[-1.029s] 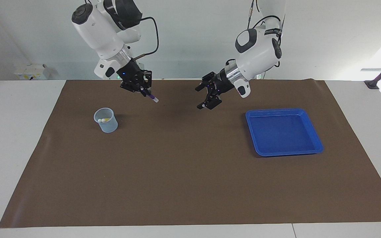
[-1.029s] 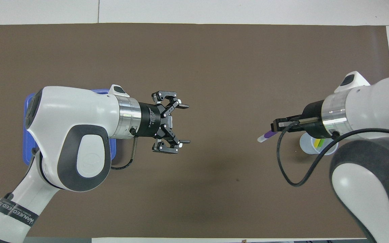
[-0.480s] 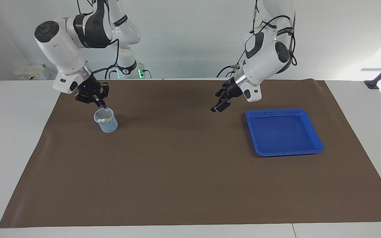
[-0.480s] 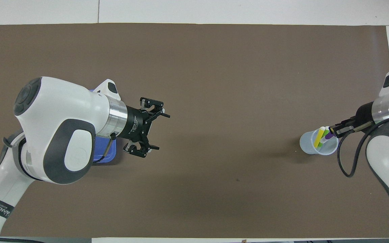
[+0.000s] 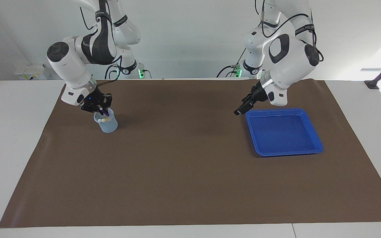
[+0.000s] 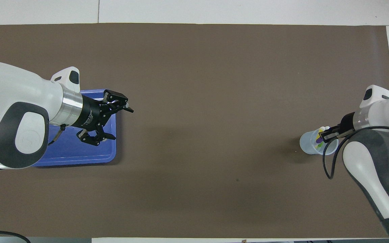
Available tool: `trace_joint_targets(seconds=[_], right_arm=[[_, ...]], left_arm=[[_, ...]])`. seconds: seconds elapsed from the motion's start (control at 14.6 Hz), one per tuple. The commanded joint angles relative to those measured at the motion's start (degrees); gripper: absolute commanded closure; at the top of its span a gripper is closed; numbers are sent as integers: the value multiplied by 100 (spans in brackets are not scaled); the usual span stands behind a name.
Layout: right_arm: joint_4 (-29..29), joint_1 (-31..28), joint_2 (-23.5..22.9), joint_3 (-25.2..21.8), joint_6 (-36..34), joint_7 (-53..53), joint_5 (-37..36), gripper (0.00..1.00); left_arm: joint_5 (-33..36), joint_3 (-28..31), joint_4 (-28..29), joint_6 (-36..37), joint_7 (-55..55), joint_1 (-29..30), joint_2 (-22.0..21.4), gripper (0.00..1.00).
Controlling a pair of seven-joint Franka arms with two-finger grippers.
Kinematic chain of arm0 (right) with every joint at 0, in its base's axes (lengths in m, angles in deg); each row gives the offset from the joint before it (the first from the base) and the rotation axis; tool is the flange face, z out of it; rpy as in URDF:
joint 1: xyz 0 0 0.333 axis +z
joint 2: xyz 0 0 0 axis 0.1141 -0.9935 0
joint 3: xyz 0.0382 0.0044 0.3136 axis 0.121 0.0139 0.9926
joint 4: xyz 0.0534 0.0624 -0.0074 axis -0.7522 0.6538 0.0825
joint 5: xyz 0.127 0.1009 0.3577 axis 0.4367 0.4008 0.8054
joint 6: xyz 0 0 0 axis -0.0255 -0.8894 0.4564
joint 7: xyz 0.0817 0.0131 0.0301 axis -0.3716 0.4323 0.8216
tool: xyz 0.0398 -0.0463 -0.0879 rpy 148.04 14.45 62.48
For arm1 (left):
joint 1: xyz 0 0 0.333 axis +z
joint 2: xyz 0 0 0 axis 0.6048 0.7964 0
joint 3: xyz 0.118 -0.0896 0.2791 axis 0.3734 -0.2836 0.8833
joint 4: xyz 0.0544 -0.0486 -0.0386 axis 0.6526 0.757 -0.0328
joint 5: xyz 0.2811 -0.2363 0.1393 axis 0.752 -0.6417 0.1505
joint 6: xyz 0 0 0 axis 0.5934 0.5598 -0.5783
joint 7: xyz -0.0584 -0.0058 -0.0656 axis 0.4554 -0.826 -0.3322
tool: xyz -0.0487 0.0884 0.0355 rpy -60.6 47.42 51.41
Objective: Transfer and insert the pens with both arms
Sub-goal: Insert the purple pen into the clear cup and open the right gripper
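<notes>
Right gripper [image 5: 102, 110] clenched on slim purple marker pen [image 5: 104, 114], poised over translucent plastic cup [image 5: 106, 123] at the right arm's end of the brown mat [image 5: 184, 178], pen tip dipped inside the rim. Left gripper [image 5: 240, 110] spread wide, holding nothing, over the edge of the blue square plastic tray [image 5: 284, 145] at the left arm's end.

Overhead view only: yellow pen [image 6: 321, 131] and bright green pen [image 6: 320, 144] leaning inside the cup; left fingers [image 6: 127, 108] plainly apart. Facing view only: gap between left gripper and tray, tray bare.

Since a second ago: right gripper swung from mid-mat to the cup and lowered; left gripper drawn back toward the tray.

Cup close to the mat's edge nearest the right arm; broad open mat between cup and tray.
</notes>
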Motion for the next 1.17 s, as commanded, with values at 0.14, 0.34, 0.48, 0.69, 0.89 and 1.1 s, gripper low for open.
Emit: trace_joint_targets(seconds=[0.14, 0.34, 0.48, 0.69, 0.89, 1.1], right_arm=[[-7, -93, 30, 62, 8, 45, -102, 0], [-200, -102, 47, 54, -63, 27, -102, 0], [-507, -102, 74, 53, -290, 18, -102, 0], [-1244, -102, 65, 36, -1009, -16, -119, 0], [-1904, -189, 30, 18, -1897, -541, -295, 0], [-2240, -312, -40, 27, -2427, -1246, -401, 0]], left_arm=[[466, -7, -56, 314, -1109, 508, -89, 0], [1074, 2, -170, 393, -1627, 737, -19, 0], [1433, 19, -284, 541, -2023, 852, 52, 0], [1584, 221, -539, 831, -2621, 878, 140, 0], [2023, 257, -750, 1043, -2763, 852, 289, 0], [2224, 832, -873, 1149, -2772, 111, 316, 0]])
